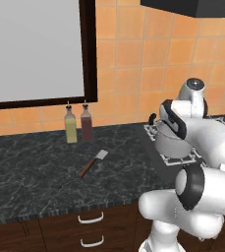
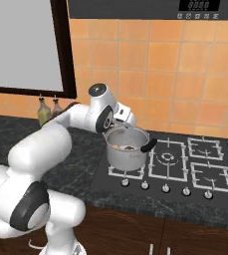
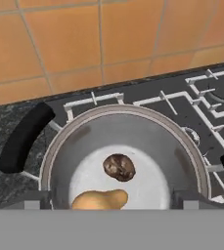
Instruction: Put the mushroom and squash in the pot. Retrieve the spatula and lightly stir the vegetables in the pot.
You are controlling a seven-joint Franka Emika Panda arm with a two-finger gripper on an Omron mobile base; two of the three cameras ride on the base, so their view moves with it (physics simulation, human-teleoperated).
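end effector (image 3: 111, 207) over pot (image 3: 59, 146), jaw state unclear | mushroom (image 3: 119, 167), squash (image 3: 100, 199) inside | spatula (image 1: 93, 163) on counter (image 1: 30, 172)

One pot (image 2: 127, 146) stands on the hob, with two black side handles. Inside it lie one mushroom (image 3: 119, 167) and one squash (image 3: 100, 199). One spatula (image 1: 93, 163) lies on the bench (image 1: 30, 172). Two bottles stand by the wall: one yellowish bottle (image 1: 70, 126) and one reddish-brown bottle (image 1: 86, 123). The hob (image 2: 185, 167) has five burners and five knobs.
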